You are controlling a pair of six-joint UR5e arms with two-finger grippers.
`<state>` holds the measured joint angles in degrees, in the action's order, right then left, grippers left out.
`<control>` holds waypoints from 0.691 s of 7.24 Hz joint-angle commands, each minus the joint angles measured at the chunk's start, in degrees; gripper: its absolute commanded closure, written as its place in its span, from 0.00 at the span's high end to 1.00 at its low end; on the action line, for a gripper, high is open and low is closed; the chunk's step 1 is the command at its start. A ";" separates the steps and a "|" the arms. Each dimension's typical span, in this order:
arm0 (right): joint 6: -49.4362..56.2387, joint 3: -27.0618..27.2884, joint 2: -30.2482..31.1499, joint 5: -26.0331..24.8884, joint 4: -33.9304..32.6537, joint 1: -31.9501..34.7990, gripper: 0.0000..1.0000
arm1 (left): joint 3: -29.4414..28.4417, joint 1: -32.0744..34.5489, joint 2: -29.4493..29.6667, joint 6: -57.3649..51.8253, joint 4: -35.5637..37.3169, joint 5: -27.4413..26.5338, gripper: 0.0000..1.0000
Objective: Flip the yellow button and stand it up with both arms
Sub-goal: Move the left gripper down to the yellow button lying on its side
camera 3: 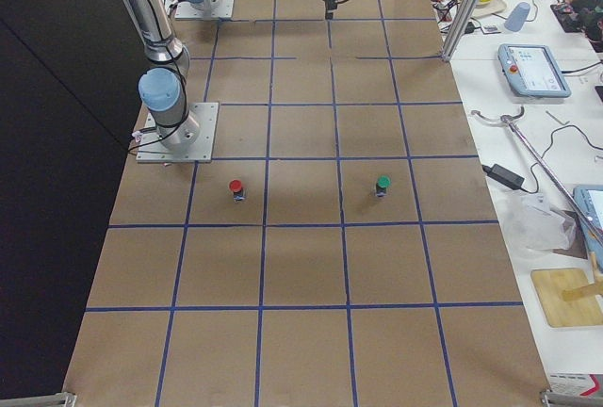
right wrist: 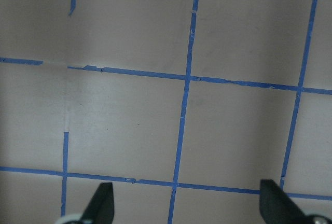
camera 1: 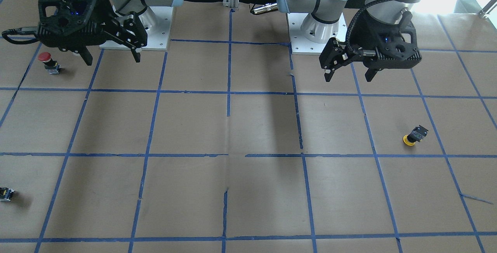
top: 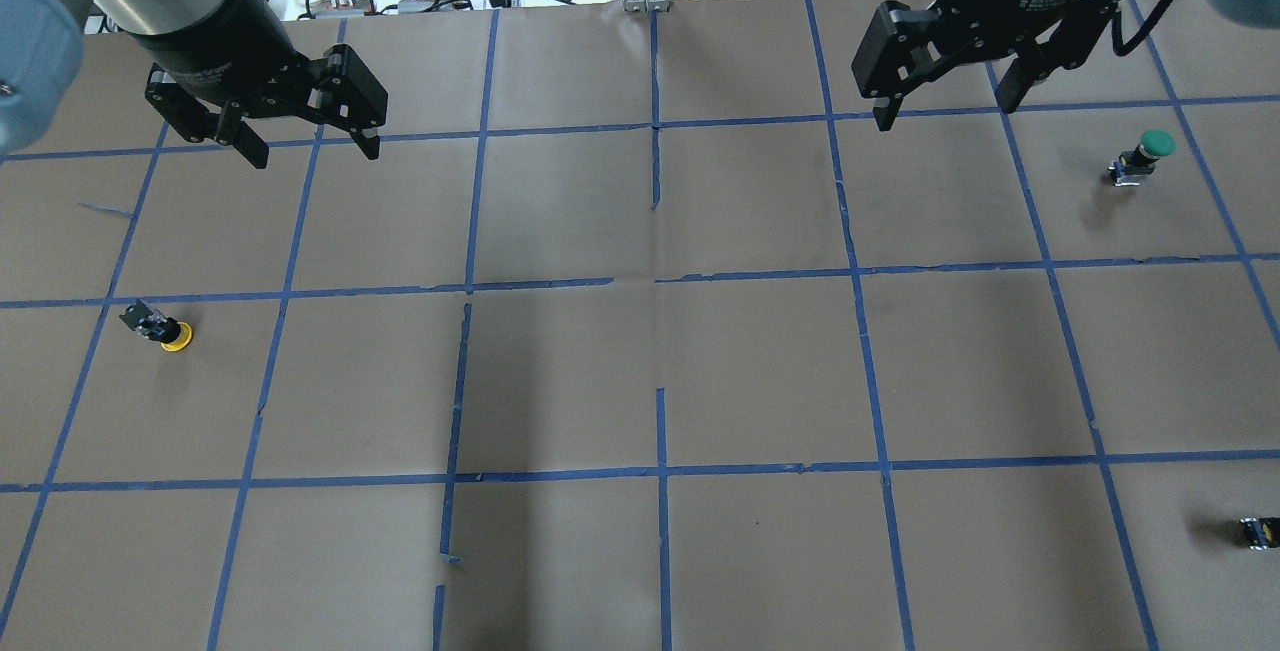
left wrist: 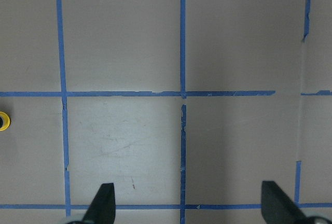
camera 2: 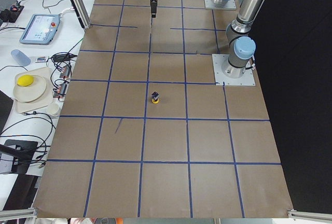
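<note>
We see the yellow button (top: 165, 329) on the left side of the table (top: 640, 381), apparently resting on its cap with the dark body up, so its long axis looks near vertical. Our left gripper (top: 315, 153) hangs high with jaws wide apart and empty, and the button lies below it and farther left, just its cap rim showing at the left wrist view's left edge. The right gripper (top: 942, 111), likewise spread and empty, is well apart across the table, so we judge the left arm nearer.
</note>
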<state>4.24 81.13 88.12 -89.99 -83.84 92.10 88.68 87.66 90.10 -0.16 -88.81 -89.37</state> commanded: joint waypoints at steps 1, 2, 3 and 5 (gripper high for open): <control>0.24 0.43 -2.92 -0.10 -0.18 -1.21 1.00 | 0.70 -0.47 0.07 -0.45 -0.14 -0.45 1.00; 0.15 0.35 -4.60 0.16 -1.49 -1.48 1.00 | 1.14 -1.43 0.51 -2.20 -0.14 -0.63 1.00; -0.11 -0.26 -6.97 0.25 -2.46 -1.48 1.00 | 3.49 -4.84 0.77 -8.74 -0.05 -1.85 1.00; -0.20 -1.93 -8.48 0.87 -3.96 -1.83 1.00 | 10.43 -15.63 1.47 -23.49 3.53 -1.77 0.99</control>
<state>4.15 80.11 80.79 -89.51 -86.96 90.40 95.14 78.10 91.04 -14.84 -87.57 -90.97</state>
